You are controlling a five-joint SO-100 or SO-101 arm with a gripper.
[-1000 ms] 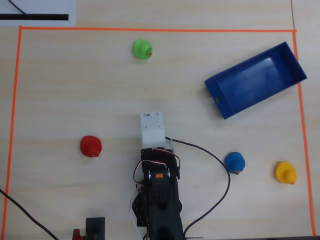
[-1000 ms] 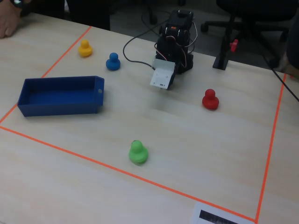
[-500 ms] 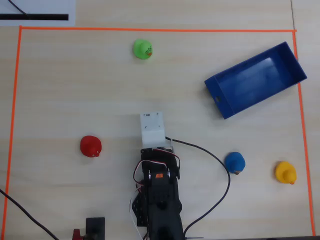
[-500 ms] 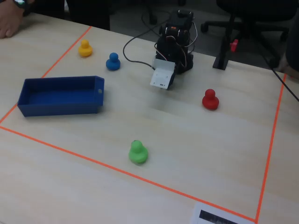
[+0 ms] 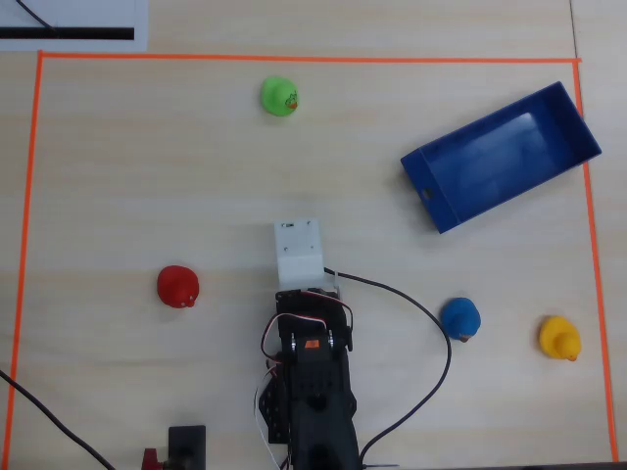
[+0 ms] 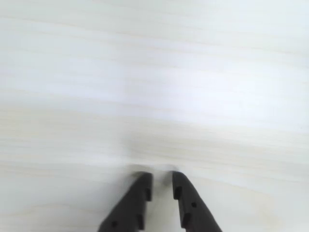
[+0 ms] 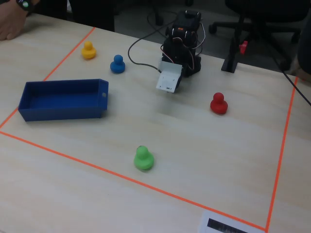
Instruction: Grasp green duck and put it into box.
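Green duck (image 5: pixel 279 97) near top edge of taped area in overhead view, upright on pale wood table (image 5: pixel 118 176), just inside orange tape line (image 5: pixel 294 59); well apart from arm and from every other thing. Same duck (image 7: pixel 143 158) in fixed view close to front tape line, nothing touching it.

Box (image 5: pixel 431 191) at upper right in overhead view, dark blue, set at a slant, empty inside, right end close to the tape. In fixed view, at left (image 7: pixel 63 112), well apart from green duck.

Gripper (image 6: pixel 162 180) low and centred in wrist view: two black fingers (image 6: pixel 139 200) parted by only a narrow gap, holding nothing, bare wood beneath and ahead. Arm (image 5: pixel 313 372) at bottom centre of overhead view, folded back, white wrist block (image 5: pixel 298 252) pointing toward table middle; fingertips hidden under it there.

Red duck (image 5: pixel 178 286) left of arm in overhead view. Blue duck (image 5: pixel 459 318) right of arm, yellow duck (image 5: pixel 559 338) farther right, near the tape. Black cable (image 5: pixel 431 323) looping from arm past blue duck.
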